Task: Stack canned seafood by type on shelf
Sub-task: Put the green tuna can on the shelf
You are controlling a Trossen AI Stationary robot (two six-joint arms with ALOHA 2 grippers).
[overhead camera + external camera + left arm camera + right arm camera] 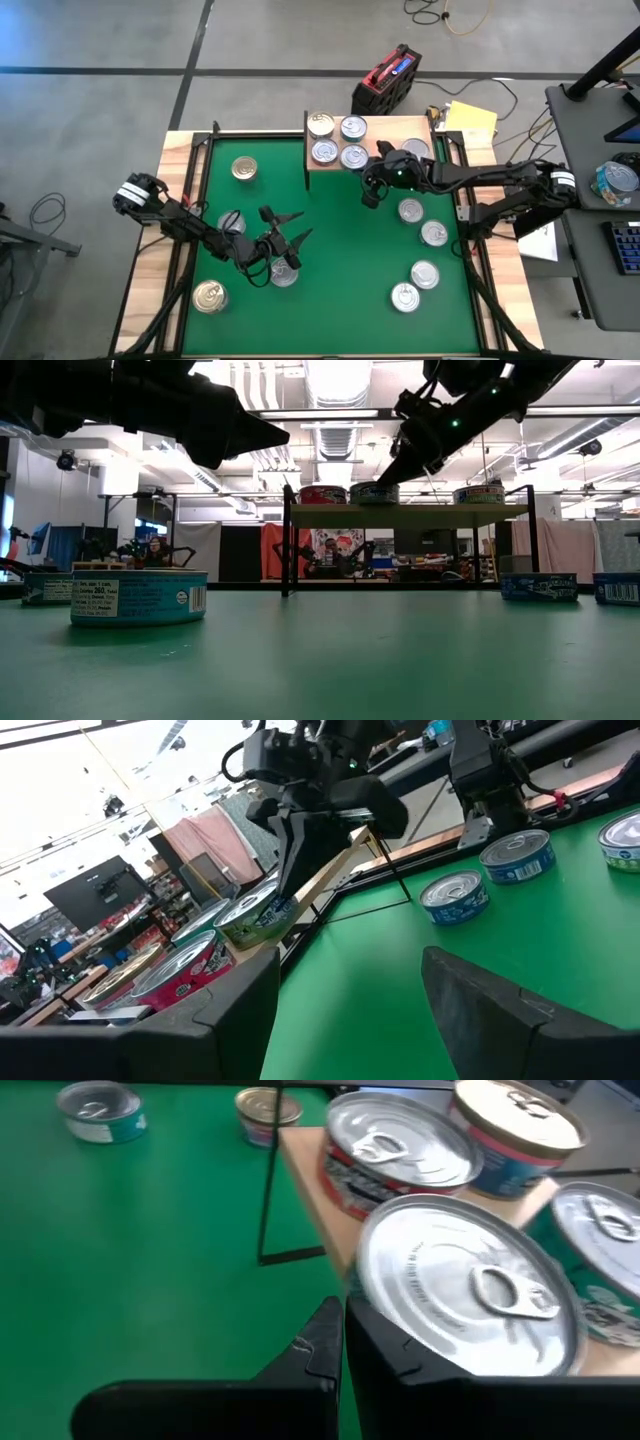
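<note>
Right hand [368, 196] sits at the front corner of the shelf [384, 161], its fingers pressed together and holding nothing; I count five cans on the board from above, the nearest at [354, 156]. Left hand [285, 232] hovers with fingers spread over the green mat, a loose can [284, 273] just beside it.

Low view: the shut right hand [392, 473] touches or nearly touches the middle can [374, 493] on the shelf top.

Left wrist view: the right hand's fingers [292, 860] point down at the shelf-edge can [255, 916].

Right wrist view: the closed fingers [335, 1342] lie against that silver-topped can [465, 1285]. I judge this a nudge; push slowly and level so the can slides squarely inward.
</note>
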